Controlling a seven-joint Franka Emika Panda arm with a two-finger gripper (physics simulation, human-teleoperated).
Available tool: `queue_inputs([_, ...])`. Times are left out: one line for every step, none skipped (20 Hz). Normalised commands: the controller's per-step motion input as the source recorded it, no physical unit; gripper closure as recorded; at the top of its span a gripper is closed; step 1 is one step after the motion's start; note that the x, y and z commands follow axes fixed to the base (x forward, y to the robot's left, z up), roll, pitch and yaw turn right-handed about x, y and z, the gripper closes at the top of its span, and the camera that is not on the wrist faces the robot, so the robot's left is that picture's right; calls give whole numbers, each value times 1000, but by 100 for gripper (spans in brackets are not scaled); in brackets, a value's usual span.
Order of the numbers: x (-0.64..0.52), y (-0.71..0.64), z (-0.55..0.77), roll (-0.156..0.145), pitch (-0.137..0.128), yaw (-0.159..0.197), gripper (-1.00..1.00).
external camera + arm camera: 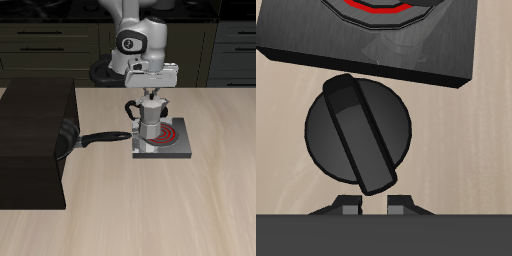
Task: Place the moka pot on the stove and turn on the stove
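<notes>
The tool (pixel 152 86) is seen lowered over the back of the stove (pixel 184 150), directly behind the moka pot (pixel 150 117). In the wrist view, two dark fingertips (pixel 348 207) are shown with a narrow gap between them and nothing clamped there; whether the tool is released or clenched cannot be told from so little of them. Just ahead of the fingertips, the stove's round black knob (pixel 358 132) is seen from above, its raised bar set at a slant, and beyond the knob the stove's dark edge is visible with part of a red ring.

The moka pot is found standing upright on the stove, on the spiral coil (pixel 168 134), which is shown glowing red. Its black handle points away from the coil's centre, toward a black frying pan (pixel 68 137). The pan lies beside the stove, its long handle reaching up to the stove's edge, and it rests partly inside a large black box (pixel 35 140) on the table (pixel 150 210).
</notes>
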Motion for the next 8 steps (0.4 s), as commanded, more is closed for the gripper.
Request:
queue_inputs([60, 39, 73, 7, 12, -49, 100])
queue_inputs([184, -100, 279, -51, -35, -29, 100])
queue_inputs([143, -43, 268, 5, -105, 44, 100])
queue_inputs([289, -176, 114, -51, 23, -34, 100])
queue_inputs([226, -37, 99, -59, 19, -21, 100])
queue_inputs([573, -564, 420, -54, 3, 5, 100])
queue_inputs([228, -302, 229, -99, -37, -14, 100])
queue_inputs([227, -225, 206, -72, -19, -21, 100])
